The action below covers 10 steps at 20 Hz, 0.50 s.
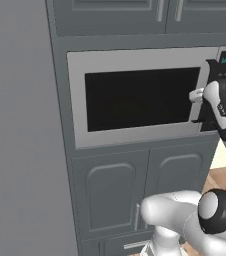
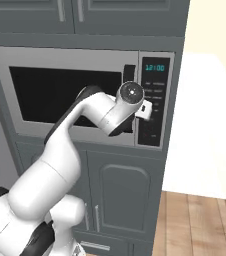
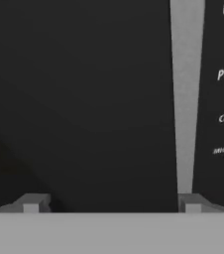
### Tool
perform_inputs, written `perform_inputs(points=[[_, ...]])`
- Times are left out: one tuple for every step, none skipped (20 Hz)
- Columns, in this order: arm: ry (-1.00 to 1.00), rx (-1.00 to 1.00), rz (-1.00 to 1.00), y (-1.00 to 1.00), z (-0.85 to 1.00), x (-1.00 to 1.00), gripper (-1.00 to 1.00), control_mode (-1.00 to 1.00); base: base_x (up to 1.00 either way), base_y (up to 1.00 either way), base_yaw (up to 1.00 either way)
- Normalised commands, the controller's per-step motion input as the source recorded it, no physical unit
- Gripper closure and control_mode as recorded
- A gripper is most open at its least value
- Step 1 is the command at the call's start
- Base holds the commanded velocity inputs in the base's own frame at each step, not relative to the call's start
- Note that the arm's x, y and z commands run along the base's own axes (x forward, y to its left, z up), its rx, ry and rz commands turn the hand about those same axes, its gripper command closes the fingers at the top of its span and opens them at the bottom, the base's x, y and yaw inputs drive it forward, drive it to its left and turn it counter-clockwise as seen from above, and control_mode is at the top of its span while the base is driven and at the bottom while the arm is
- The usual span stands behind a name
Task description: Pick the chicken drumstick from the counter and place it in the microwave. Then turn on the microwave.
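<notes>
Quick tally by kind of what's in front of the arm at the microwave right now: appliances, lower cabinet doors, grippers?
Microwave: 1, door shut, teal display lit on its keypad
Lower cabinet doors: 2, below the microwave, both shut
Gripper: 1, open, close up to the dark door beside the keypad
Total: 4

"12:00" on the microwave display; keypad labels cut off, partly legible

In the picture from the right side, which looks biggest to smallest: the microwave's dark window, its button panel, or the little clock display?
1. Window, though the arm covers part.
2. Button panel.
3. Clock display, smallest by far.
</notes>
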Motion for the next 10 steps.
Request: perform_inputs(points=[[0.0, 0.0, 0.0, -0.21, 0.0, 0.79, -1.0, -1.0, 0.0, 0.0, 0.0], [0.0, 0.0, 0.0, -0.17, 0.0, 0.92, -1.0, -1.0, 0.0, 0.0, 0.0], [0.0, 0.0, 0.0, -0.12, 0.0, 0.99, -1.0, -1.0, 0.0, 0.0, 0.0], [0.0, 0.0, 0.0, -0.15, 0.0, 0.94, -1.0, -1.0, 0.0, 0.0, 0.0], [0.0, 0.0, 0.0, -0.15, 0.0, 0.85, -1.0, -1.0, 0.0, 0.0, 0.0], [0.0, 0.0, 0.0, -0.13, 0.0, 0.73, -1.0, -1.0, 0.0, 0.0, 0.0], [0.0, 0.0, 0.0, -0.01, 0.0, 0.61, -1.0, -1.0, 0.0, 0.0, 0.0], [0.0, 0.0, 0.0, 0.0, 0.0, 0.5, -1.0, -1.0, 0.0, 0.0, 0.0], [0.0, 0.0, 0.0, 0.0, 0.0, 0.33, -1.0, -1.0, 0.0, 0.0, 0.0], [-0.02, 0.0, 0.0, 0.02, 0.0, 0.16, -1.0, -1.0, 0.0, 0.0, 0.0]])
